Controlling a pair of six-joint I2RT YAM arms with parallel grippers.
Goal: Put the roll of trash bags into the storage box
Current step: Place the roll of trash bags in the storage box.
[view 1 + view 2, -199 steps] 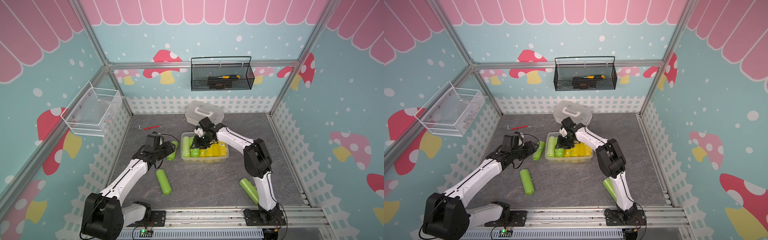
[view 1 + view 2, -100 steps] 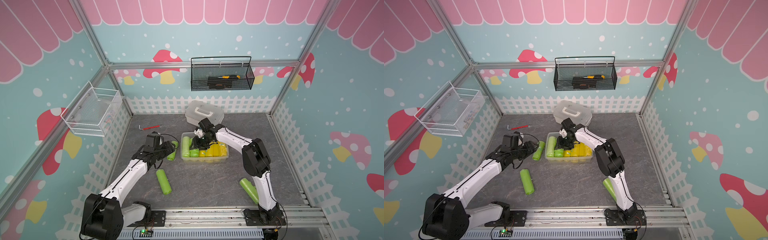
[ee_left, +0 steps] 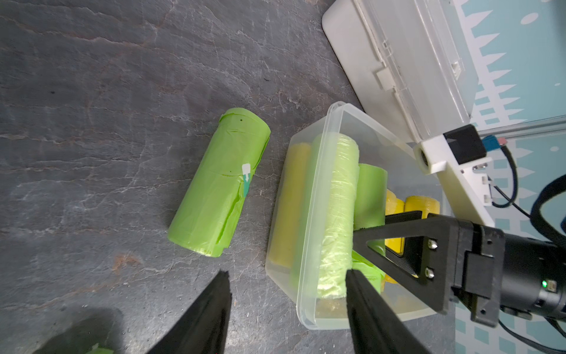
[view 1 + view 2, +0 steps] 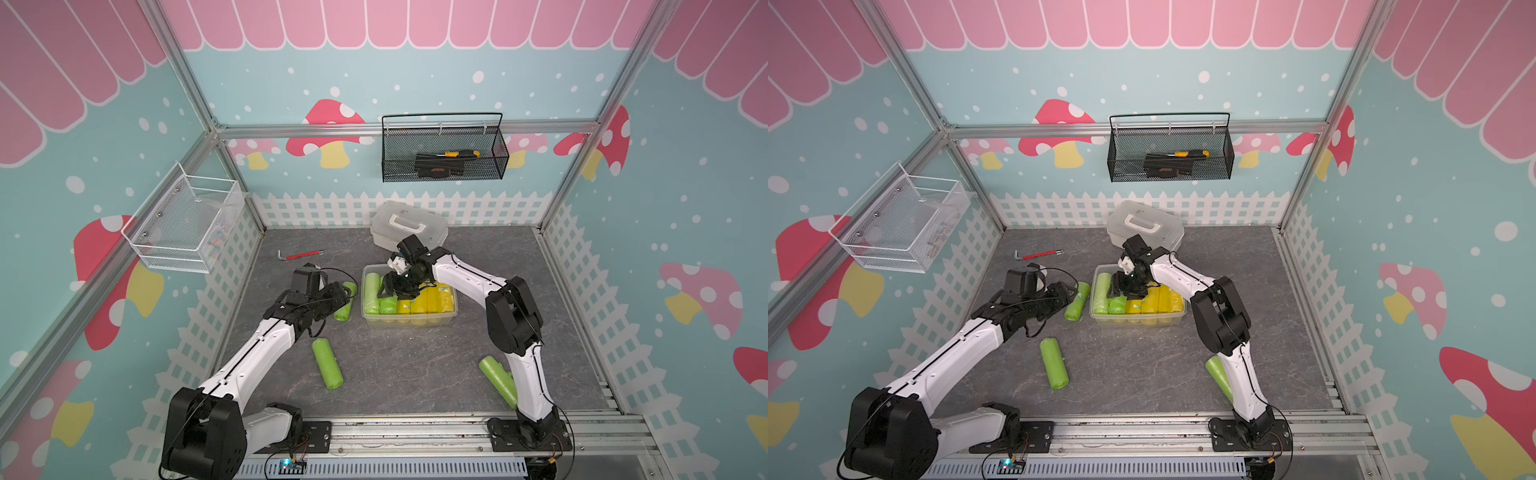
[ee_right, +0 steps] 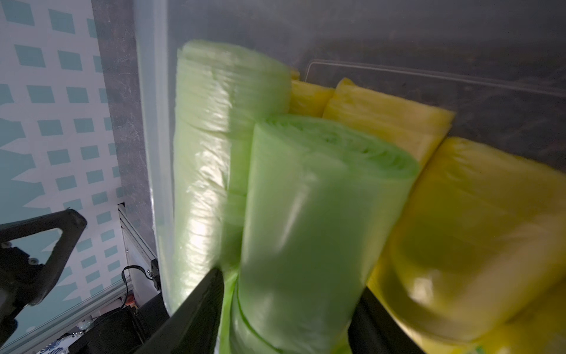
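Three green rolls lie loose on the tabletop: one just beside the storage box, one near the left arm, and one by the right arm. The change that matters, though, is inside the box. Set against a second ago, both arms stand almost where they were in both top views. The right tool hangs low over the same end of the box.

The roll of trash bags lies between its jaws, inside the clear walls. It leans on the yellow rolls and touches the paler green roll that runs along the wall. The right wrist view is blurred, but the jaws are opening to let the roll go. A thin gap seems to show on one side.

We judge this roll as good as delivered, since it rests on its neighbours rather than hanging free. What remains for it is a clean release and a straight lift out, because a loose flap of film near one jaw could catch and drag the roll back up.

The left tool has not shifted — its jaws stand apart with nothing between them. It points at the beside-the-box roll, which lies well clear of its tips. We take it as placed for the next pick.
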